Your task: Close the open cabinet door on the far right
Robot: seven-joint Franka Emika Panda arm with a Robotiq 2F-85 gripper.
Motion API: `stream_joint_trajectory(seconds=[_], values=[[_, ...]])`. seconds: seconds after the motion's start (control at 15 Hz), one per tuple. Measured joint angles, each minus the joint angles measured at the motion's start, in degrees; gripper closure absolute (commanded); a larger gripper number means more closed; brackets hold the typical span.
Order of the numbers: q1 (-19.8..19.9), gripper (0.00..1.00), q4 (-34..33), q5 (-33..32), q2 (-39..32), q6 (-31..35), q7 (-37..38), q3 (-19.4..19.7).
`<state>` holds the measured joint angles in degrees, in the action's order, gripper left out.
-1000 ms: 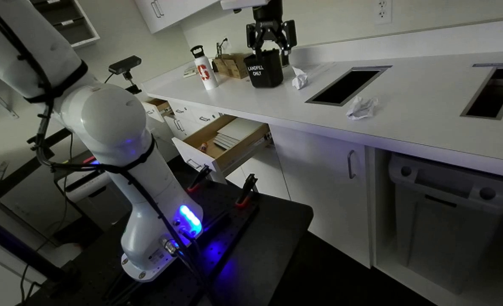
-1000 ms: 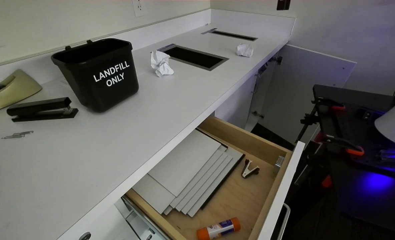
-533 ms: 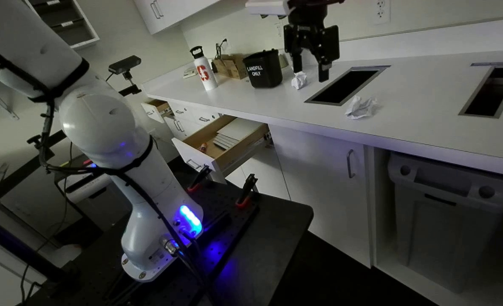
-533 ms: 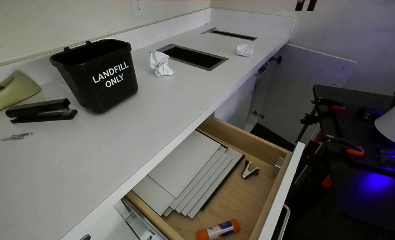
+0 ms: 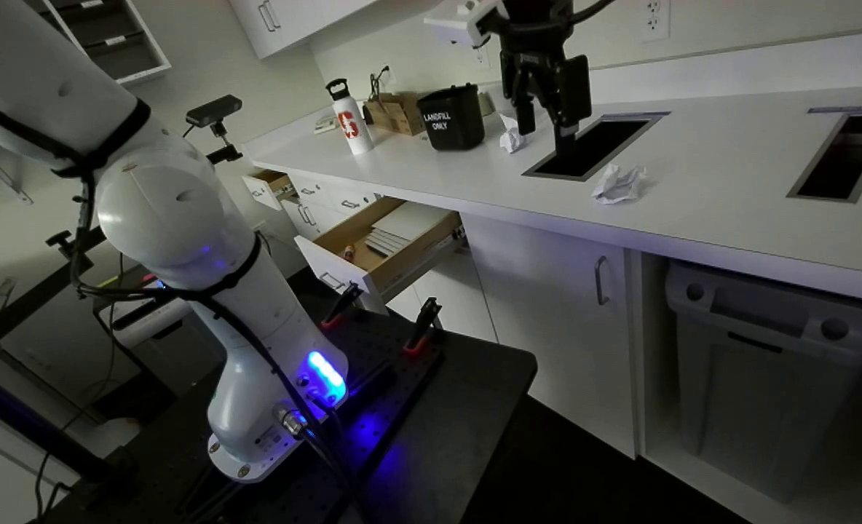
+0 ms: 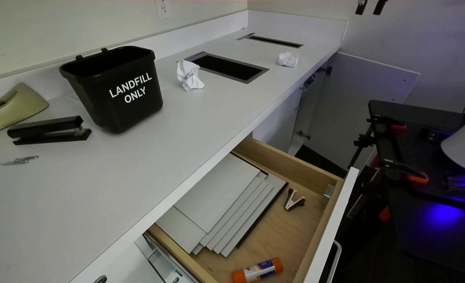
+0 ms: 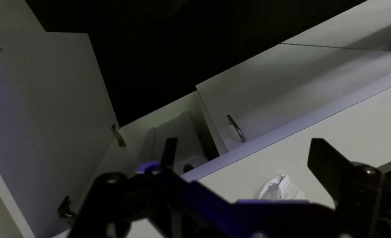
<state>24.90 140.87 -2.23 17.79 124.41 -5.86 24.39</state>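
- Hand (image 5: 545, 138) — in an exterior view lined up w/ blk bin (image 5: 451, 120) 1 s ago, now shifted clear to bin's right; fingers (image 7: 329, 165) spread wide, nothing held.
- Cab. door (image 6: 360, 98) — at end of surface (image 6: 146, 169) farthest from bin; swung open, same as 1 s ago.
- Drawer (image 6: 289, 236), lower than bin: pulled out, unmoved.
- Paper ball (image 6: 190, 75) near bin: same spot, on surface.

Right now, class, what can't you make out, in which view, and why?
Open flat white cabinet door: part of its free edge, behind the black table, in an exterior view.
White crumpled paper ball: lower part, behind the black gripper, wrist view.
Black plastic bin: inside floor, behind its own walls, both exterior views.
Beige tape dispenser: left end, cut off by the left edge, an exterior view.
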Motion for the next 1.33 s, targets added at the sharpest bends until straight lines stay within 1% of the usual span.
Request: stream_joint_trajectory(seconds=[0.13,0.27,0.67,0.87,1.0,1.13,1.33], values=[[0.06,0.0,-0.25,0.65,-0.48,-0.61,1.02,0.52],[0.52,0.0,-0.95,2.26,-1.99,-1.9,2.87,2.3],[5.11,0.0,-3.38,9.44,-9.89,-1.78,2.9,11.81],[6.98,0.0,-4.58,14.45,-13.2,0.34,2.91,16.49],[7.89,0.0,-5.13,18.35,-14.64,1.53,2.99,18.89],[8.34,0.0,-5.36,20.22,-15.17,1.53,3.0,19.81],[8.32,0.0,-5.49,20.65,-15.39,1.53,3.14,19.79]])
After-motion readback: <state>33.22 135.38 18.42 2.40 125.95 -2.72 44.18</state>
